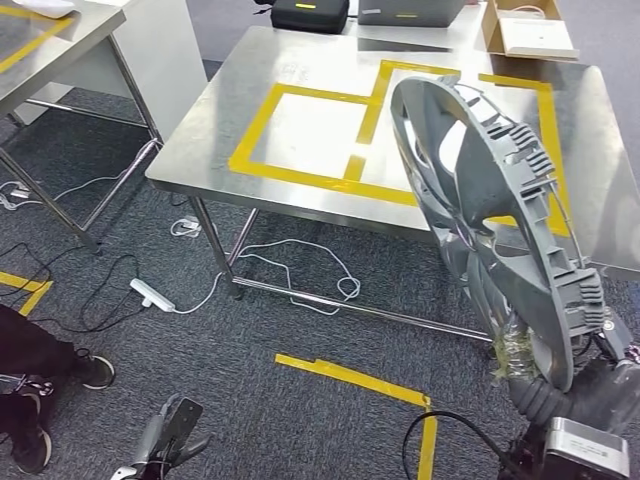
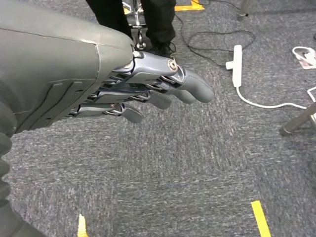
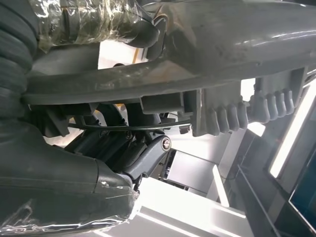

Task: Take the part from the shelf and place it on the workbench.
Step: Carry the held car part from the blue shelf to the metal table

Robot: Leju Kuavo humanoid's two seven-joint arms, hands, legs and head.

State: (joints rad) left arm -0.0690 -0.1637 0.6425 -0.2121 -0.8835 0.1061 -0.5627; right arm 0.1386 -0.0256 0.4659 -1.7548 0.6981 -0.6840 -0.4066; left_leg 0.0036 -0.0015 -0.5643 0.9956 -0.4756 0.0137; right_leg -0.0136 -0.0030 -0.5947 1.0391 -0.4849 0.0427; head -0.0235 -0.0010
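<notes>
A grey wheel cover (image 1: 490, 215) is gripped at its lower rim by the right hand (image 1: 528, 375) (fingers clamped on it), held upright before the steel surface (image 1: 317, 70), presumably for placement; the left hand (image 2: 149, 89) hangs, fingers extended together.

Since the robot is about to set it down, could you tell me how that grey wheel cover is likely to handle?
The wheel cover looks like thin moulded plastic, so probably light for its size and fairly stiff. The right hand grips it only at its lower rim, so it may sway. Its round edge could roll if it lands upright on the workbench.
</notes>
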